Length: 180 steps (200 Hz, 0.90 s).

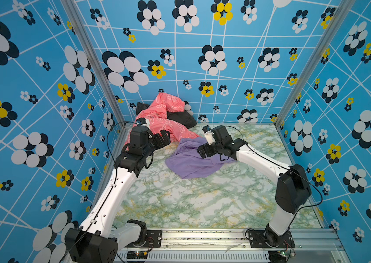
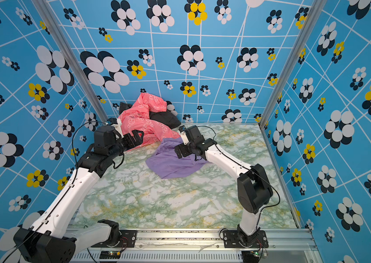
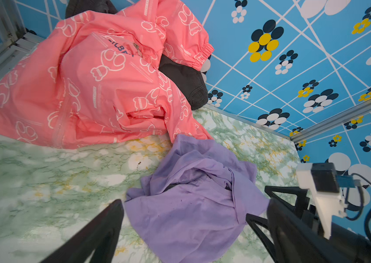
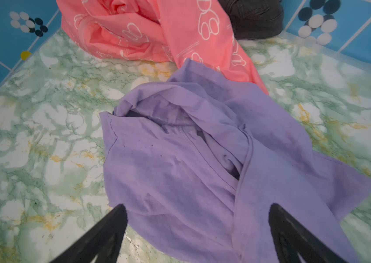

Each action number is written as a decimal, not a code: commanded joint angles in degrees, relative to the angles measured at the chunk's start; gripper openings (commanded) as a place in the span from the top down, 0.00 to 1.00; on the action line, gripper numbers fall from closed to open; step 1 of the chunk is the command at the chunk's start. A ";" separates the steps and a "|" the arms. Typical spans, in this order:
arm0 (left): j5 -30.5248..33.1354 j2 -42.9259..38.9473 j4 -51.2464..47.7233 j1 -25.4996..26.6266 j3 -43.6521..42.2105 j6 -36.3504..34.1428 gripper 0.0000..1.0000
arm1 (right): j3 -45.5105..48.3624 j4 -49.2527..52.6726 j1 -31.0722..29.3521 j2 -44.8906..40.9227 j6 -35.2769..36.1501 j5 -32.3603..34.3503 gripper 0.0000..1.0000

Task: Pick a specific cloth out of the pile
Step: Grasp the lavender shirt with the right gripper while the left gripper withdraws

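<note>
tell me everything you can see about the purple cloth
The lavender cloth is a plain, soft, matte garment with stitched hems and a few dark specks. It lies crumpled and folded over itself on the marbled table. Its far corner overlaps the trailing edge of the coral-pink garment. The open right gripper hovers just above it, holding nothing.

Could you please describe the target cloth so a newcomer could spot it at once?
Start at the green marbled table and find the heap of garments in its far left corner. Just in front of that heap, nearer the middle, lies the lavender cloth. Unlike the coral-pink printed jacket it touches and the dark grey garment behind, it is plain purple.
</note>
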<state>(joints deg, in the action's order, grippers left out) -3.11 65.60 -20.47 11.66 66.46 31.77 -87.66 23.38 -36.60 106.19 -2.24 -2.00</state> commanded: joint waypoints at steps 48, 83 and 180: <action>-1.54 -6.33 -4.52 -4.57 -4.46 0.93 0.01 | -13.70 13.56 -3.54 15.94 -0.78 1.15 0.13; -3.03 -7.76 -5.14 -6.51 -5.63 1.37 0.01 | -18.23 16.46 -4.07 21.77 -2.36 0.38 0.26; -4.37 -5.57 -3.85 -7.70 -4.10 2.05 0.01 | -18.79 18.00 -3.91 22.88 -4.61 0.91 0.97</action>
<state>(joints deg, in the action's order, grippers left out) -6.85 59.22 -24.84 4.47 61.56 33.50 -106.15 40.75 -40.38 131.20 -6.59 -2.39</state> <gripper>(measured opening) 0.992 0.104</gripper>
